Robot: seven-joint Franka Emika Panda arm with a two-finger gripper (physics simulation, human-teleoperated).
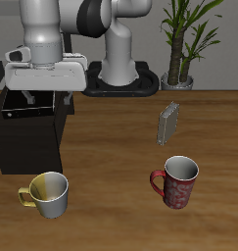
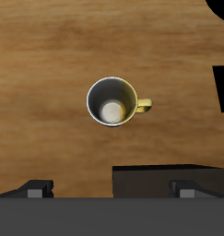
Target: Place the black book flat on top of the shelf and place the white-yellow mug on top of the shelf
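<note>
The black book (image 1: 21,108) lies flat on top of the shelf (image 1: 27,149), a low black box near the table's edge. My gripper (image 1: 40,100) hangs just above the book with its fingers spread, open and empty. The white-yellow mug (image 1: 49,194) stands upright on the table in front of the shelf, nearer the front edge. In the wrist view the mug (image 2: 112,100) is seen from above with its yellow handle (image 2: 144,105), ahead of my gripper (image 2: 112,190). A black slab (image 2: 169,179) shows by the fingers; I cannot tell whether it is shelf or book.
A red patterned mug (image 1: 177,182) stands on the table apart from the white-yellow one. A grey ribbed block (image 1: 169,123) stands upright farther back. A potted plant (image 1: 184,44) and the robot's base (image 1: 119,61) are at the back.
</note>
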